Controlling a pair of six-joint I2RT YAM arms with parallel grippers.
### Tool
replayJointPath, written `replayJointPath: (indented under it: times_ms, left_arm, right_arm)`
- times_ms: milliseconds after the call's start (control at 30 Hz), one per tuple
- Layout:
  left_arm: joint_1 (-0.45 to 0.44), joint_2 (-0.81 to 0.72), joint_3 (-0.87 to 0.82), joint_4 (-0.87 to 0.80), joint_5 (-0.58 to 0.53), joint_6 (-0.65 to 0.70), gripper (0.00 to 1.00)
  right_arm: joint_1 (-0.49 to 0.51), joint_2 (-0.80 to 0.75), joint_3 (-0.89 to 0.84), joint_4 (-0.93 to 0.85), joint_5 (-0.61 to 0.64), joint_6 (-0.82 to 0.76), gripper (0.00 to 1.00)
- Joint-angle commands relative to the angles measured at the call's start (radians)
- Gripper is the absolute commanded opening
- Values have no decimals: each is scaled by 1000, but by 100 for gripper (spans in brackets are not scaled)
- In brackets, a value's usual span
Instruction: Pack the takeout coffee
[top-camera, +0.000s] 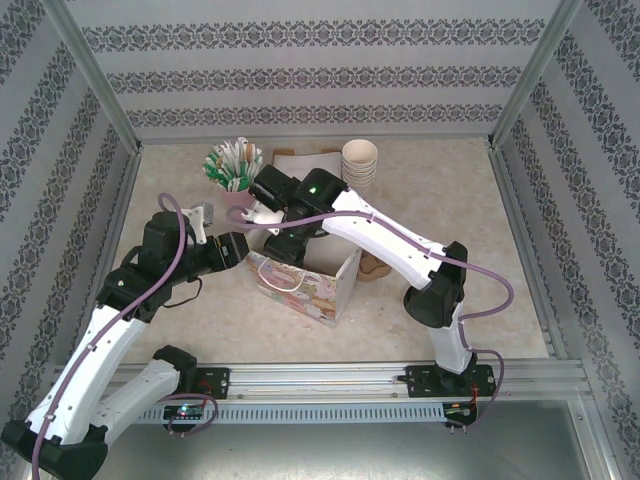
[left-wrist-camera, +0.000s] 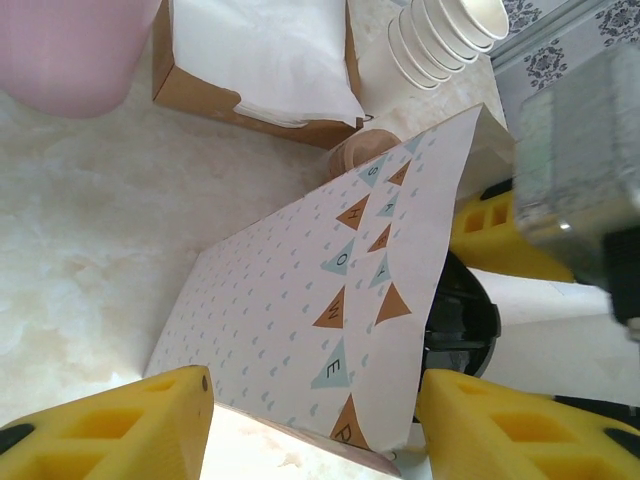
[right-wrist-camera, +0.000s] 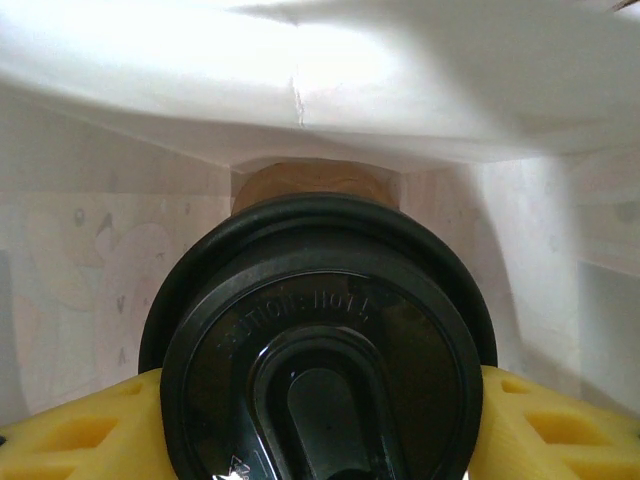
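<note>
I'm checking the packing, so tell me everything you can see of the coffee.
The coffee shows mainly its round, glossy black plastic lid with raised lettering and an oval sip mound. The right gripper holds it, yellow fingers on either side. It is inside the bag, lid facing the wrist camera; its body is hidden.

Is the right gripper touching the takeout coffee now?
Touching. The right wrist view shows the right gripper clamping the takeout coffee, its yellow fingers tight against both sides.

The body of the takeout coffee is mostly hidden behind its black lid, itself cut off by the bottom edge, while the pink cup is cropped at the top.
</note>
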Motion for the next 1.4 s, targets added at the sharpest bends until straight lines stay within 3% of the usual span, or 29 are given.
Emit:
replayJointPath:
  times_ms: [0,633,1367]
  left_arm:
    - [-10,3,-18,-7,-24,-9,57]
    - [-12,-4,-29,4,9,-60,55]
    - [-11,-35,-35,32,49,-87,57]
  right_arm:
    - [-7,-57,-28,34,-6,1,56]
    - [2,-153,-230,123,-7,21,55]
    - [6,-121,-290,164,-8,34,54]
